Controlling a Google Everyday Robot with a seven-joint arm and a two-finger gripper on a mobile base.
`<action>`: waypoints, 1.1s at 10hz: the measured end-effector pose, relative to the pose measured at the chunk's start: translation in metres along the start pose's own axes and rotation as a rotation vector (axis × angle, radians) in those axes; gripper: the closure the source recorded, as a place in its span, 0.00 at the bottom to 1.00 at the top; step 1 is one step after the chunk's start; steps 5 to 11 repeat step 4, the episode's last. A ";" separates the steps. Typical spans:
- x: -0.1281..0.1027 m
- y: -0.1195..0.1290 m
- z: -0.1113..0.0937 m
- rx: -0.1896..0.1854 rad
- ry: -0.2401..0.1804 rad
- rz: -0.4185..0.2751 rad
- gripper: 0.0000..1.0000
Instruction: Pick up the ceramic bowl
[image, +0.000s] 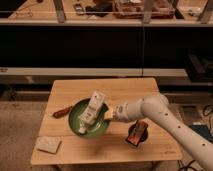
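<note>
Nearest to my camera, a pale flat square pad (48, 144) lies at the near left corner of the light wooden surface (115, 90), and a small dark-and-orange rectangular object (136, 133) sits toward the near right.

Between them, a little further in, is the round, shallow, dark-green glazed ceramic bowl (75, 116). I judge its right side to be tipped up off the surface, though I can't confirm whether the left rim touches the wood. A white, rectangular package (91, 112) lies across the bowl, running diagonally over the interior, and the claw stops at the bowl's right rim. Its fingers are shut, but I can't tell whether the rim is truly clamped.

I read this as the grasp-and-lift step, with the bowl apparently starting to come up. If so, my next move calls for a steady straight rise, wrist level, since a shallow glazed dish held by one edge could slip or swing.

The white arm (165, 117) enters from the lower right, bends at an elbow above the right edge of the surface, and reaches leftward, with its wrist at the bowl's right rim.

Just left of the bowl lies a small reddish-brown stick-shaped item (60, 112). Beyond the surface there is a dark shelving unit (100, 50).
</note>
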 end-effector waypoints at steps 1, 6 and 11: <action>0.001 -0.005 -0.010 0.024 0.004 -0.002 1.00; 0.002 -0.009 -0.017 0.042 0.005 -0.005 1.00; 0.002 -0.009 -0.017 0.042 0.005 -0.005 1.00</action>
